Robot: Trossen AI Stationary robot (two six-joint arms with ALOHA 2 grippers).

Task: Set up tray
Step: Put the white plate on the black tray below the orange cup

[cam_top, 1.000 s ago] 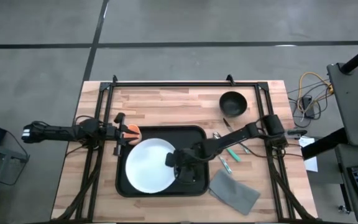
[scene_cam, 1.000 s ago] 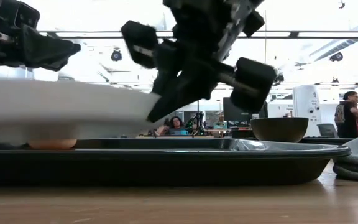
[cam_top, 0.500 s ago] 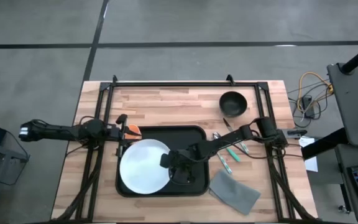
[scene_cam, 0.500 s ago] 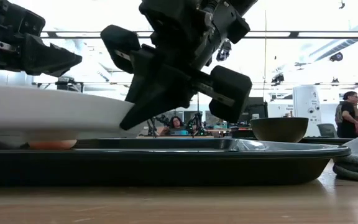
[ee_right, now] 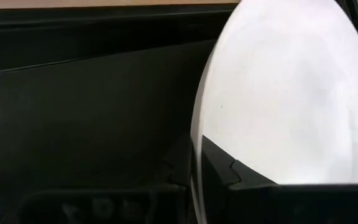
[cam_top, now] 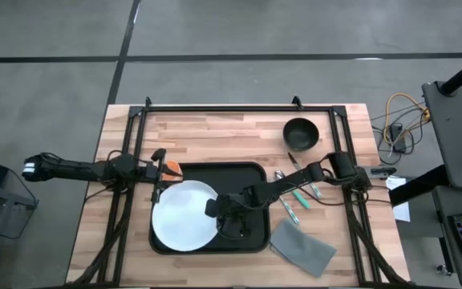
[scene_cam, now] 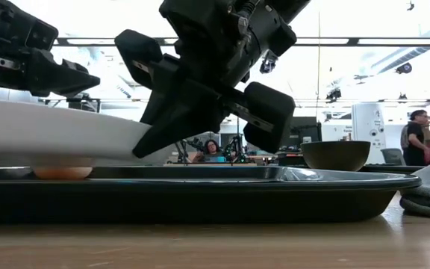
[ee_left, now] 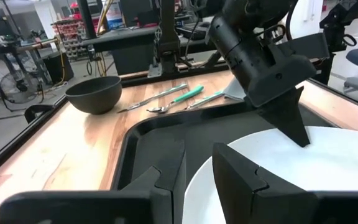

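The black tray (cam_top: 251,178) lies flat on the wooden table. A round white plate (cam_top: 183,217) hovers over the tray's left half, and its left edge reaches past the tray's left rim. My right gripper (cam_top: 217,213) is shut on the plate's right edge. My left gripper (cam_top: 157,171) is open above the tray's far left corner, just beyond the plate's far-left rim. In the low view the plate (scene_cam: 51,134) sits slightly above the tray (scene_cam: 275,198), with my left gripper (scene_cam: 66,75) higher up. My right gripper holds the plate by its right rim (ee_right: 196,143), pinched between the two fingers, one finger above the plate and one below. The fingers come slanting down from the table's right side. The plate is held roughly level, just above the tray floor (ee_right: 73,106).
An orange thing (cam_top: 172,168) lies by the tray's far left corner, next to my left gripper. A dark bowl (cam_top: 301,132) stands at the far right. Cutlery with green handles (cam_top: 297,195) lies right of the tray, and a folded grey cloth (cam_top: 303,247) lies at its near right corner.
My right gripper has moved toward the table's left edge with the plate in its hold. The plate has shifted left across the tray and now overhangs the left rim. My left gripper has come down a little.
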